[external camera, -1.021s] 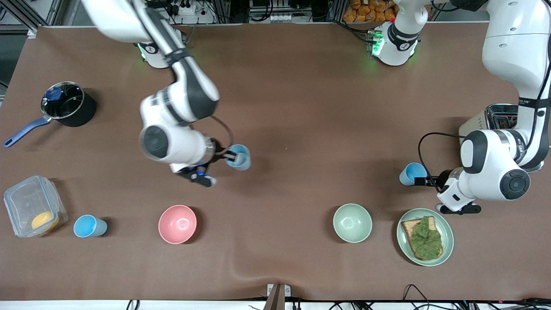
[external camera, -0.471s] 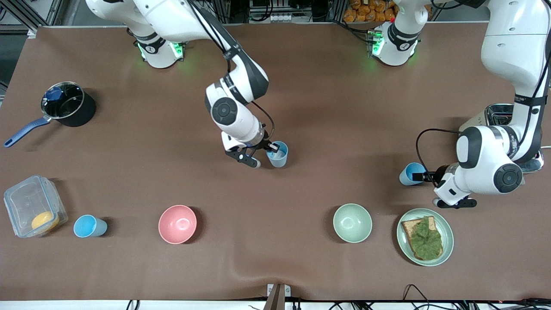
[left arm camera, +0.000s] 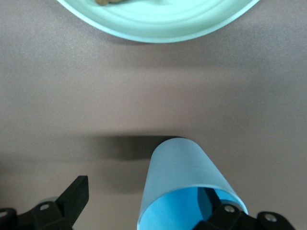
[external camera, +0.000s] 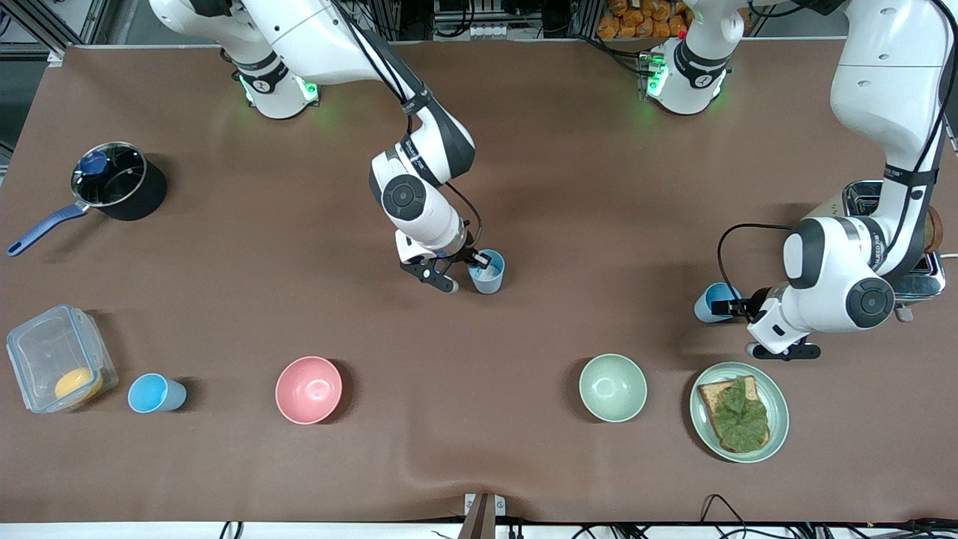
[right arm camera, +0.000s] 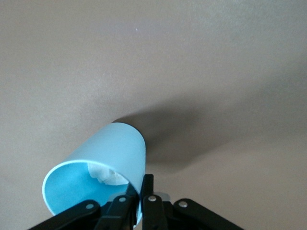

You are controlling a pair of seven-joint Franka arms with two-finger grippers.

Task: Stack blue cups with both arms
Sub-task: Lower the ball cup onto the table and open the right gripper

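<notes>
Altogether three blue cups show: one (external camera: 486, 271) mid-counter, pinched at its rim by the right tool (external camera: 476, 261), fingers clamped on the wall; one (external camera: 711, 302) toward the left arm's end, its rim between the spread fingers of the left tool (external camera: 727, 307), one finger inside, not closed on it; a third (external camera: 155, 393) standing free beside the lidded container (external camera: 58, 358). Two bowls, pink (external camera: 308, 389) and pale green (external camera: 612, 387), sit nearer the front camera. One plate (external camera: 777, 434) carries toast. Since a second ago the right arm has carried its cup toward the counter's middle; the left tool has edged closer around its cup.
</notes>
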